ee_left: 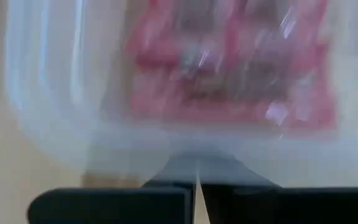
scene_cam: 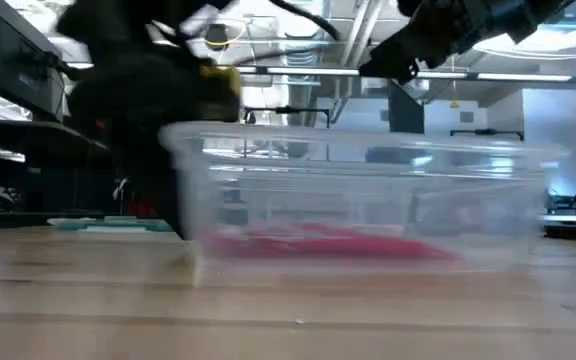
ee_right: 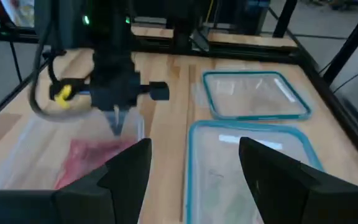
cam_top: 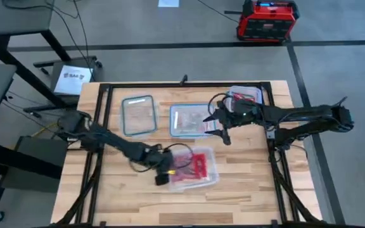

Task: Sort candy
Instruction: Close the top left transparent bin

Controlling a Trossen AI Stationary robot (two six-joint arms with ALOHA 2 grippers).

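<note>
While the left gripper point(cam_top: 162, 179) meets the tub point(cam_top: 211, 179) of red candy point(cam_top: 195, 166) near the desk's front edge, its fingers are pressed together.
Right gripper point(cam_top: 222, 134), fingers spread wide and empty, hovers over the middle bluish-rimmed container point(cam_top: 177, 121).

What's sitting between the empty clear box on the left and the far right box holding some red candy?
Seen from above, another clear container sits between the empty container and the far right container. The right claw hangs at its right edge.
</note>
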